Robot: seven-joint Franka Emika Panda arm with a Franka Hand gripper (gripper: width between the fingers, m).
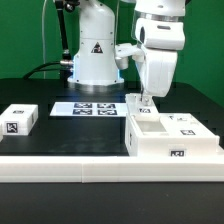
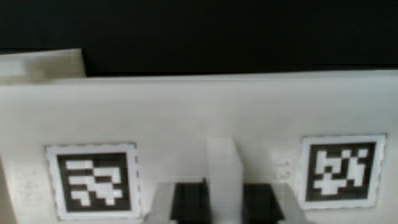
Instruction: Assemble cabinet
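Observation:
The cabinet (image 1: 172, 138) is a large white box with black-and-white tags, lying on the black table at the exterior view's right, against the front rail. My gripper (image 1: 147, 100) comes straight down onto its back left corner. In the wrist view the cabinet (image 2: 196, 120) fills the lower two thirds of the picture, with one tag (image 2: 93, 180) on one side of the gripper and another tag (image 2: 342, 168) on the other. My gripper (image 2: 224, 198) has its two dark fingers (image 2: 187, 203) tight on either side of a thin white upright piece of the cabinet, shut on it.
A small white tagged block (image 1: 20, 120) lies at the exterior view's left. The marker board (image 1: 90, 108) lies flat behind the middle, in front of the arm's base (image 1: 92, 60). A long white rail (image 1: 80, 165) runs along the front.

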